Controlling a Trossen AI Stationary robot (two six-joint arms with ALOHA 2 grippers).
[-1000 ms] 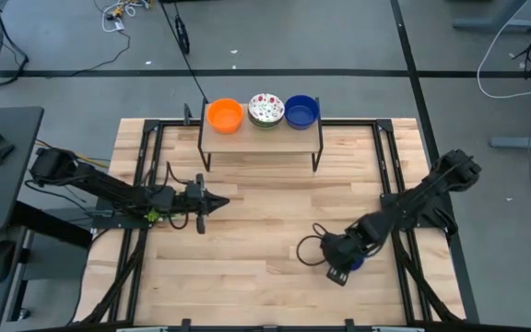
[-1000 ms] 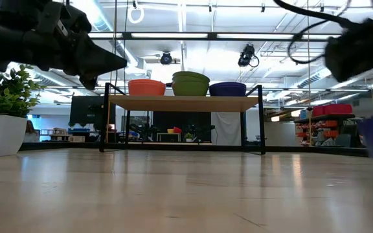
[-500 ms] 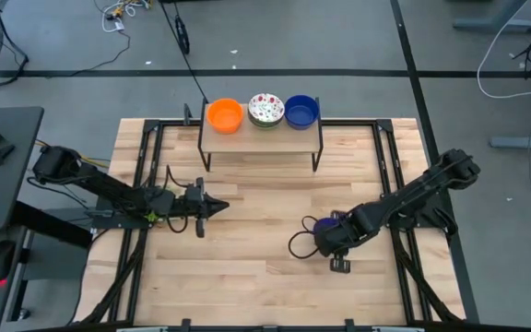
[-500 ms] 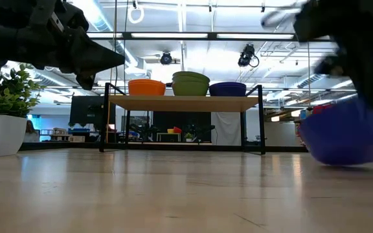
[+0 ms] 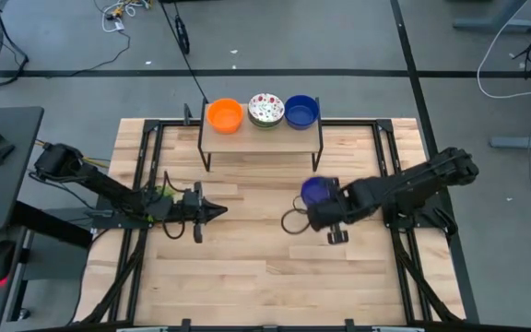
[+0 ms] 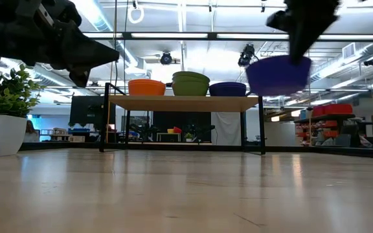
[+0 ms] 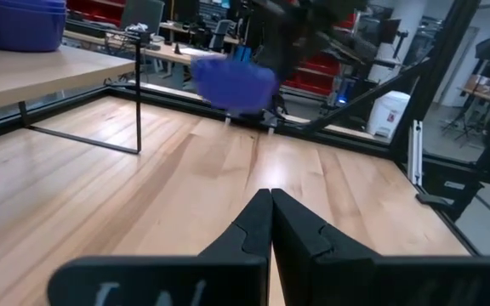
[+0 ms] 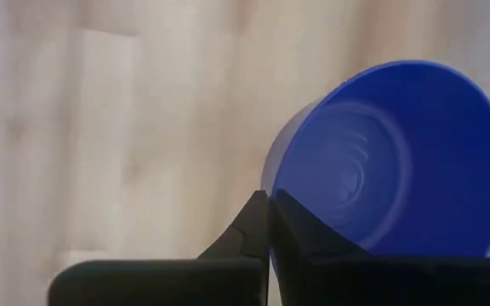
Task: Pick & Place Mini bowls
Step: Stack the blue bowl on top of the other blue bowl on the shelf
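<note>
We count more than four mini bowls in all: orange, speckled white and blue bowls (image 5: 301,112) on the one small raised shelf (image 5: 261,135), well ahead of both grippers, and another blue bowl (image 5: 315,191) pinched in the right gripper (image 5: 322,199). We see two arms and one potted plant (image 6: 4,110).

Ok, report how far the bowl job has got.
Done: orange, speckled and blue bowls sit on the raised shelf. In hand: the right gripper holds another blue bowl in the air, off the table. Left: setting it down. The left gripper waits, shut.
</note>
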